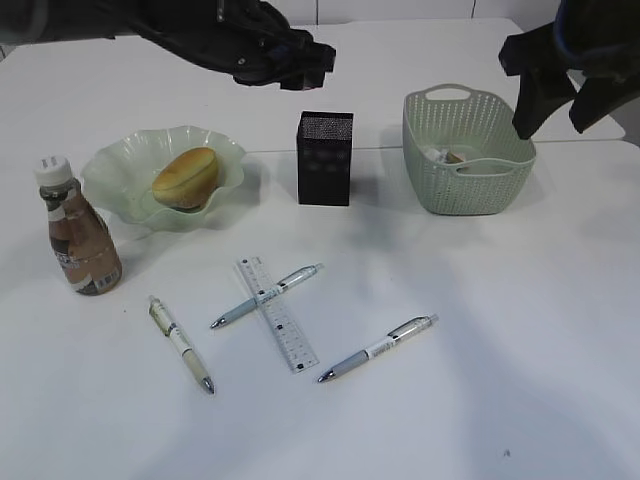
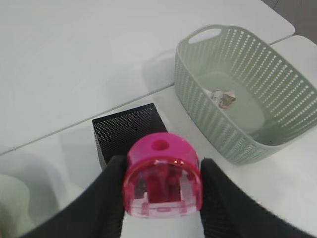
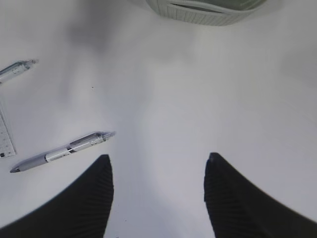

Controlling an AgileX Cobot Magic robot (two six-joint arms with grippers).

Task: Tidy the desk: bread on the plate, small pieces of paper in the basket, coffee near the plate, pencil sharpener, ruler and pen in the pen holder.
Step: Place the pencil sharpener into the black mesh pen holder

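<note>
My left gripper [image 2: 163,171] is shut on a pink pencil sharpener [image 2: 163,178], held in the air above the black mesh pen holder [image 1: 325,158], which also shows in the left wrist view [image 2: 126,134]. My right gripper [image 3: 157,163] is open and empty, up high near the green basket [image 1: 468,190]. A paper piece [image 2: 222,97] lies in the basket [image 2: 223,134]. Bread [image 1: 186,177] lies on the green plate [image 1: 115,180]. The coffee bottle [image 1: 82,235] stands left of the plate. A ruler [image 1: 277,312] and three pens [image 1: 267,296] [image 1: 181,343] [image 1: 378,348] lie on the desk in front.
The white desk has a seam running behind the pen holder and basket. Two pens [image 3: 62,151] and the ruler's end [image 3: 5,139] show in the right wrist view. The left gripper [image 1: 285,62] and right gripper [image 1: 560,90] hang over the back of the desk.
</note>
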